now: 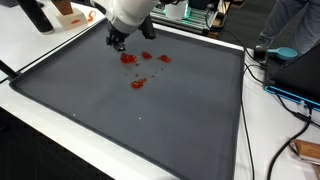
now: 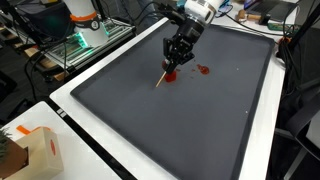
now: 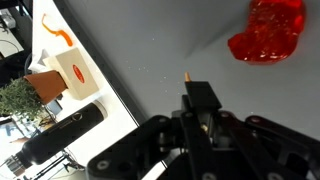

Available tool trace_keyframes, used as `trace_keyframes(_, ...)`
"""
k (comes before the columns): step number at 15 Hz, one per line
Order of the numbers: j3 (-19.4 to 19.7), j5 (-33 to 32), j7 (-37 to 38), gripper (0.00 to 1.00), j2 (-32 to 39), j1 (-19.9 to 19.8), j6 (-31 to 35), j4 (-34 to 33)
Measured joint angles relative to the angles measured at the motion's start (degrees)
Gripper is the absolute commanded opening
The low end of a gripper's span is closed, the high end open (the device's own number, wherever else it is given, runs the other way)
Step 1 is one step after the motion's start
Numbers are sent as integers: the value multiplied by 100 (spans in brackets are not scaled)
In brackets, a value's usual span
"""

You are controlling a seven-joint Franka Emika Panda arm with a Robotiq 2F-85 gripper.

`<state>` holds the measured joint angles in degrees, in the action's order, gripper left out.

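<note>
My gripper (image 1: 118, 42) hangs over the far part of a dark grey mat (image 1: 150, 120), also seen in the other exterior view (image 2: 175, 58). Its fingers are shut on a thin wooden stick (image 2: 162, 79) that points down at the mat. In the wrist view the closed fingers (image 3: 197, 100) show the stick's small orange tip (image 3: 187, 73) poking out. Several red blobs (image 1: 138, 84) lie on the mat close to the gripper. One blob (image 2: 170, 73) lies near the stick's tip, and it also shows in the wrist view, a little apart from the tip.
The mat (image 2: 180, 120) has a raised black edge on a white table (image 1: 40, 50). An orange and white box (image 3: 67, 66), a black cylinder (image 3: 60, 135) and a small plant (image 3: 14, 100) stand beyond the mat's edge. Cables (image 1: 285, 95) and a person (image 1: 290, 25) are off to one side.
</note>
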<state>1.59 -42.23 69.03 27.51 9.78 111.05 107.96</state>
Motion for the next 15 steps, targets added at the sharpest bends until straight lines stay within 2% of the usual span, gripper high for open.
trace_keyframes(6, 23, 0, -98, 3, 176, -3, -183, -133)
trace_keyframes(15, 23, 24, -855, 3, 209, -32, -267, -149)
